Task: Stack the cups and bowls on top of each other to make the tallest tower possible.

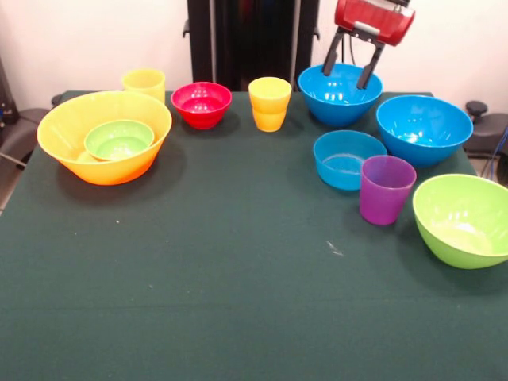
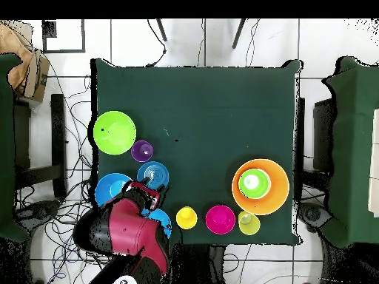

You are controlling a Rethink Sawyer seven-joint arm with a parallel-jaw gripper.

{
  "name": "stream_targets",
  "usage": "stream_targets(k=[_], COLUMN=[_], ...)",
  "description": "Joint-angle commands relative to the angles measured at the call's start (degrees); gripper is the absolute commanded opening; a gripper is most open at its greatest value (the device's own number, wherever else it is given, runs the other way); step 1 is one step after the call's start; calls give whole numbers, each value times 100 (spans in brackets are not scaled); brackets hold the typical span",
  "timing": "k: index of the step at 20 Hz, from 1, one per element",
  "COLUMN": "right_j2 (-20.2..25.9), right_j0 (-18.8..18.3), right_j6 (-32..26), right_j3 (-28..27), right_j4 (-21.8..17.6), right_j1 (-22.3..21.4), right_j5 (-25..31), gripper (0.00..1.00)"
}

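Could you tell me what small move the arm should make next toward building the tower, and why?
Probably lower the hand well down and close on the rim of the small blue bowl. Its open fingers already hang over that bowl, and the tower so far is only the small green bowl inside the orange-yellow bowl, so another bowl seems wanted.

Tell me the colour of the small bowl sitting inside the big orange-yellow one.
Light green. The small bowl inside the orange-yellow bowl shows best in the front view.

We see orange-yellow bowl (image 1: pixel 103 147) w/ small green bowl (image 1: pixel 119 140) nested inside nr left edge; yellow cups (image 1: pixel 270 103), red bowl (image 1: pixel 202 104), blue bowls (image 1: pixel 424 129) along far edge; purple cup (image 1: pixel 386 190), lime bowl (image 1: pixel 464 220) by right edge
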Motion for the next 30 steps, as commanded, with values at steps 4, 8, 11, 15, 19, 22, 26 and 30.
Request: stream_targets(k=[4,8,11,15,19,22,26,30], right_j2=[230,152,118,80,146,550,1583,2156], right_j0=[331,476,577,685,692,405,-360,-762], right_j6=[1121,1091,1133,1198,1212,1083,1025,1199], right_j3=[-85,-45,-61,-180,-203,-80,348,561], right_j4=[295,290,338,454,548,501,401,358], right_j1=[342,387,432,497,474,245,-240,-439], right_j5=[285,284,289,391,402,311,-3,-319], gripper=[100,100,100,100,100,100,100,100])
